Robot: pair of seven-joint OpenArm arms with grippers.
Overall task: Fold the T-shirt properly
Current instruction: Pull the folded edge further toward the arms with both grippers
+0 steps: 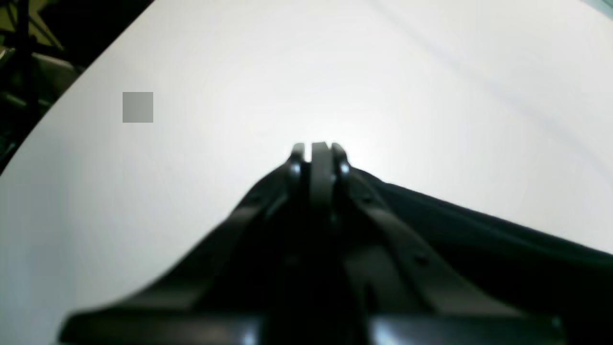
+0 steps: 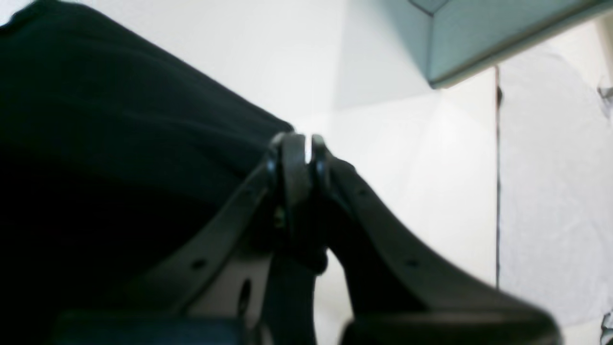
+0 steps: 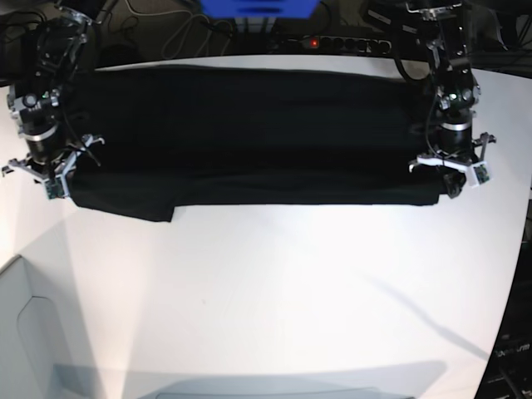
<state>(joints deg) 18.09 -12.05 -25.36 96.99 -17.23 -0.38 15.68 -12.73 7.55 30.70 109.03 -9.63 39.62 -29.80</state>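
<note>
The black T-shirt (image 3: 249, 133) lies as a long wide band across the far half of the white table, pulled between my two grippers. Its front edge runs nearly straight, with a flap hanging lower at the base view's left (image 3: 141, 208). My left gripper (image 3: 451, 184) is at the shirt's right end in the base view. In its wrist view the left gripper (image 1: 318, 149) is shut, and the T-shirt (image 1: 479, 249) runs taut from its fingers. My right gripper (image 3: 56, 184) is at the other end. The right gripper (image 2: 301, 141) is shut against the edge of the T-shirt (image 2: 119, 143).
The white table (image 3: 274, 291) stretches toward the camera in front of the shirt. A pale grey-green bin (image 3: 21, 332) stands at the near left, and its corner (image 2: 479, 43) shows in the right wrist view. Cables and a power strip (image 3: 332, 41) lie behind the table.
</note>
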